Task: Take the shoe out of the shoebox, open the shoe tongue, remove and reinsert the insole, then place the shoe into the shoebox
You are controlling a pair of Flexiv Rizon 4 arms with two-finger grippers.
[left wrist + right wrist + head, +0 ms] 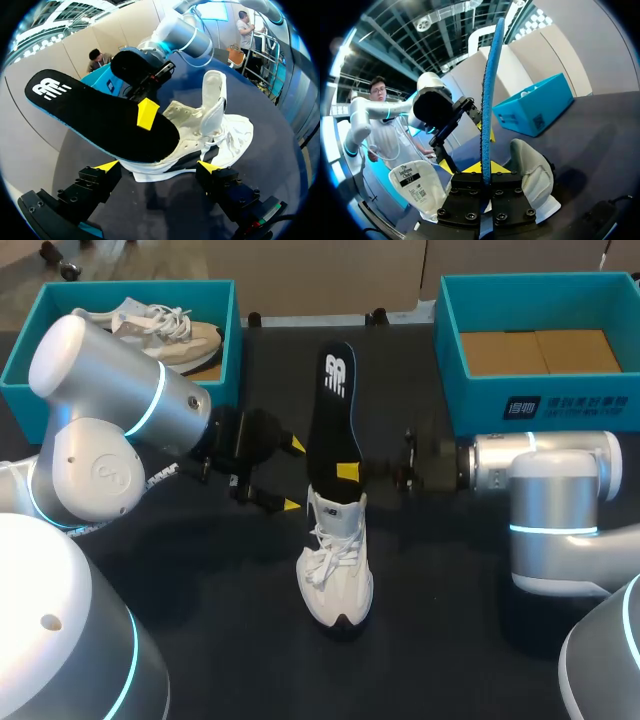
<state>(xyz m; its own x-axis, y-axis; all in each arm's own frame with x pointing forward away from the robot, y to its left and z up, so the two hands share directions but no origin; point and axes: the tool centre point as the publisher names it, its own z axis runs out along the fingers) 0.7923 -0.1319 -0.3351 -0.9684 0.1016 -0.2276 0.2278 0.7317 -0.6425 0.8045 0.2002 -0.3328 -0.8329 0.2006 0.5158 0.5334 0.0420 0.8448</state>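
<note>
A white shoe (335, 560) stands upright on the dark table, toe toward me. My right gripper (347, 472) is shut on a black insole (334, 410), holding it over the shoe's heel with its lower end at the shoe's opening. In the right wrist view the insole (489, 100) shows edge-on, blue, rising from between the pads of the right gripper (486, 169), with the shoe (532, 172) below. My left gripper (293, 476) is open just left of the insole. From its wrist camera, the left gripper (156, 166) spans the shoe's (215, 125) side under the insole (100, 117).
A teal shoebox (228, 300) at the back left holds a second, beige shoe (165, 328). Another teal shoebox (545, 405) at the back right has brown cardboard (540, 350) inside. Both arms crowd the table's middle.
</note>
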